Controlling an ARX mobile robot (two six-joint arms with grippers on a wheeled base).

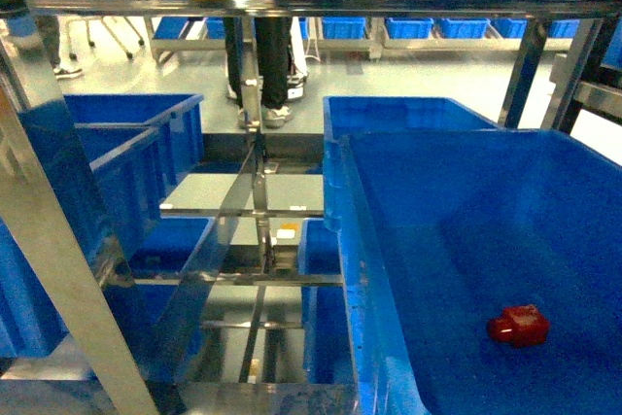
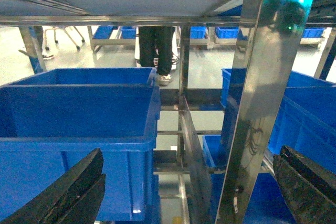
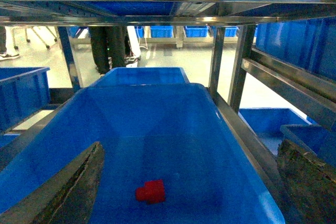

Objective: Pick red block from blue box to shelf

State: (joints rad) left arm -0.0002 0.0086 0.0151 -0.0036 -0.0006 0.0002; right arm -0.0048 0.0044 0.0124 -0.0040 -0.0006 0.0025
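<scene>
The right gripper (image 3: 189,182) is spread wide and holds nothing, its dark fingers (image 3: 73,187) framing the near end of the blue box (image 3: 231,145). The red block (image 3: 150,191) lies on the box floor, between the fingers and apart from both. Left of it, the left gripper (image 2: 189,187) is likewise released, facing a steel post of the shelf (image 2: 257,103) and a blue crate (image 2: 79,124). Far beyond, a person's legs (image 1: 272,65) stand on the floor.
</scene>
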